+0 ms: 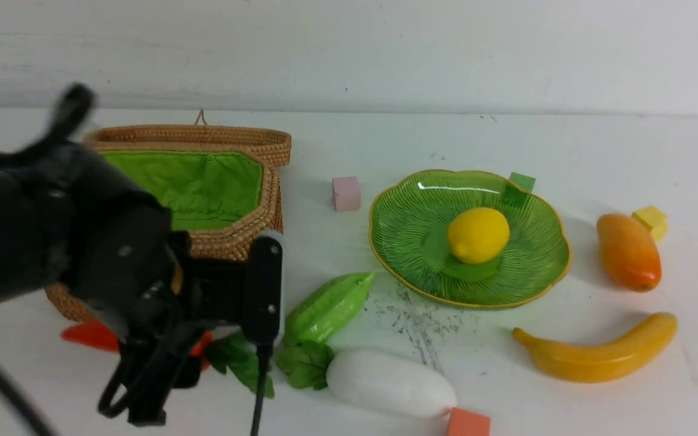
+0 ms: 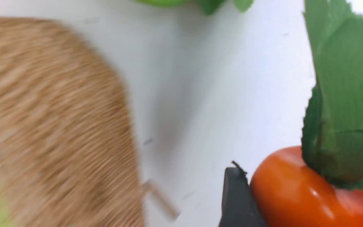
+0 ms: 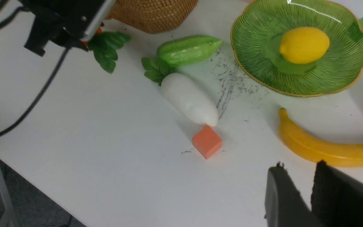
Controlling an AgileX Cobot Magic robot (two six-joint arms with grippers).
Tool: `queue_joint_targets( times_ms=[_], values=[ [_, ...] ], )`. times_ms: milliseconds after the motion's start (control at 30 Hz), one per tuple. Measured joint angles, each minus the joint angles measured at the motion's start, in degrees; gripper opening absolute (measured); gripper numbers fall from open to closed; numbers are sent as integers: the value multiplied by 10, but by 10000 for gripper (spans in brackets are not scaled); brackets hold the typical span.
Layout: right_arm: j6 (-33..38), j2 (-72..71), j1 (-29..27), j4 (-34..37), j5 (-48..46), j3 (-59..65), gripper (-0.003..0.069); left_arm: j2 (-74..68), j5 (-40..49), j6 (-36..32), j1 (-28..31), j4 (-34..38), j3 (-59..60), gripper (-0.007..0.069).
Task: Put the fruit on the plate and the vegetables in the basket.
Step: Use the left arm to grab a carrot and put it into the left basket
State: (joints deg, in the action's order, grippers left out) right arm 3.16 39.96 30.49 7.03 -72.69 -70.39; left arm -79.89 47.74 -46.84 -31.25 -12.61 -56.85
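My left gripper (image 1: 179,357) is low in front of the basket (image 1: 228,242), shut on the orange-red carrot (image 1: 89,335). In the left wrist view the carrot (image 2: 307,195) sits between the jaws, with one finger (image 2: 236,201) against it and its leaves (image 2: 342,94) beyond. The lemon (image 1: 478,235) lies on the green plate (image 1: 543,266). The gourd (image 1: 325,309) and radish (image 1: 388,381) lie right of the basket, toward the front. The mango (image 1: 628,251) and banana (image 1: 597,354) lie right of the plate. My right gripper (image 3: 298,167) is empty, its jaws nearly together, high above the table.
Small cubes lie about: pink (image 1: 346,193) between basket and plate, green (image 1: 521,181) behind the plate, yellow (image 1: 650,219) by the mango, orange (image 1: 467,424) at the radish's tip. The basket lid stands open at the back. A black cable (image 3: 27,107) hangs from the left arm.
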Motion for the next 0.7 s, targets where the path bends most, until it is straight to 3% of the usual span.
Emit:
queue_joint_targets(
  times_ms=[133,200,300,467,700],
  values=[
    [0,0,0,0,2,0,165,60,-32,40,2,-83,1,399],
    [0,0,0,1,21,0,165,71,-88,105,20,-178,0,399],
    [13,0,0,13,81,0,167,41,-137,204,56,-262,-13,399],
    [40,0,0,51,144,0,171,-31,-189,259,103,-292,-55,399],
    [54,0,0,77,145,0,175,-101,-204,280,121,-295,-95,399]
  ],
)
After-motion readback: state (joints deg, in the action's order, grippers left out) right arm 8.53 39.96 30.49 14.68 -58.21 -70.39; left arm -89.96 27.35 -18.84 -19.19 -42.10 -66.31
